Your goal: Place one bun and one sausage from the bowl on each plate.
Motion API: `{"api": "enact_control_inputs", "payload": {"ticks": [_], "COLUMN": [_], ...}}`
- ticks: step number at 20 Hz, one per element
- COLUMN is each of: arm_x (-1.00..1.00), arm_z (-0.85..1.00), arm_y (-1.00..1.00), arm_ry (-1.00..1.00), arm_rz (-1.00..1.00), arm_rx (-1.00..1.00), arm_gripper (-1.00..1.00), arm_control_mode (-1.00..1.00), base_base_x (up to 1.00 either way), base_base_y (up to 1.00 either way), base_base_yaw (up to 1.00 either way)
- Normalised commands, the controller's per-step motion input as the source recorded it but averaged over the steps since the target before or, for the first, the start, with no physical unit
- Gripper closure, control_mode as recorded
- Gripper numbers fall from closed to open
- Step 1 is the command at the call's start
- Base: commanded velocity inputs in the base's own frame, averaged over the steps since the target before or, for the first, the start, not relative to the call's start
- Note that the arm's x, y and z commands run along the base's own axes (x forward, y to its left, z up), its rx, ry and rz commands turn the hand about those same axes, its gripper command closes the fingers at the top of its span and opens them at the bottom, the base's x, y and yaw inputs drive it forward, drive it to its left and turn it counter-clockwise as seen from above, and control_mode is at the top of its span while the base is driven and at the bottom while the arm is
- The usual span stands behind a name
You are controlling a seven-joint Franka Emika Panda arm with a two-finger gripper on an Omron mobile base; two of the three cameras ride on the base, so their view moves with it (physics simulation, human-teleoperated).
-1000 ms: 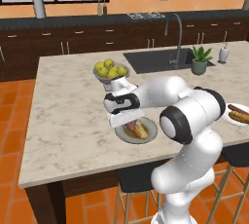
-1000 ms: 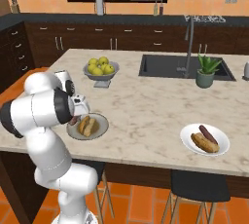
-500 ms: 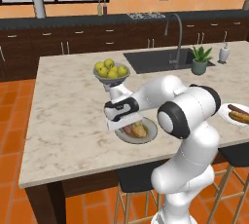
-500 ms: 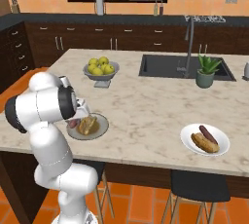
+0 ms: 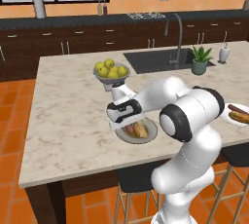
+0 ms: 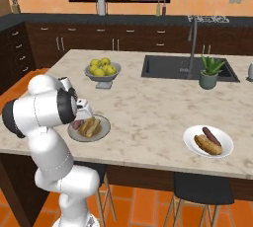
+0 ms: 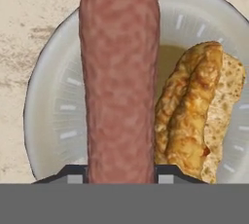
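Observation:
My gripper [image 7: 119, 174] is shut on a reddish-brown sausage [image 7: 119, 72], which hangs lengthwise just over the light grey plate [image 7: 53, 106]. A toasted bun [image 7: 194, 116] lies on that plate beside the sausage. From the base views, the gripper [image 5: 126, 123] hovers low over this plate [image 5: 151, 135] near the counter's front edge, with the bun [image 6: 90, 126] and the sausage [image 6: 76, 124] showing under the hand. Further right, the white plate [image 6: 225, 148] carries a bun [image 6: 207, 145] and a sausage [image 6: 211, 135]. The bowl of yellow fruit is in view.
A pedestal bowl of yellow fruit [image 5: 111, 72] stands just behind the grey plate. The sink [image 5: 155, 60] with its tall faucet and a potted plant [image 5: 199, 61] sit at the back right. Stools stand under the counter's front edge.
The hand has come down a little toward the grey plate with the sausage still in its grip. The bun has shifted and turned a little on the grey plate; both plates have stayed put.

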Motion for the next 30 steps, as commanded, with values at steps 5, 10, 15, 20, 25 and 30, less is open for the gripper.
{"api": "enact_control_inputs", "payload": {"ticks": [5,10,15,20,25,30], "arm_x": [0.0,0.0,-0.09,-0.78,-0.84,-0.76], "arm_z": [0.02,0.12,0.8,0.84,0.66,0.75], "arm_y": [0.0,0.01,0.01,-0.17,-0.57,-0.52], "arm_ry": [0.0,0.0,0.0,-0.02,-0.02,0.04], "arm_rz": [0.0,0.0,0.0,0.0,0.0,0.0], "arm_rx": [0.0,-0.01,-0.01,0.04,0.12,0.08], "arm_gripper": [-1.0,-1.0,-1.0,-1.0,-1.0,-1.0], "arm_control_mode": [-1.0,-1.0,-1.0,-1.0,-1.0,-1.0], "base_base_x": [0.0,0.0,0.0,0.0,0.0,0.0], "base_base_y": [0.0,0.0,0.0,0.0,0.0,0.0], "base_base_yaw": [0.0,0.0,0.0,0.0,0.0,0.0]}}
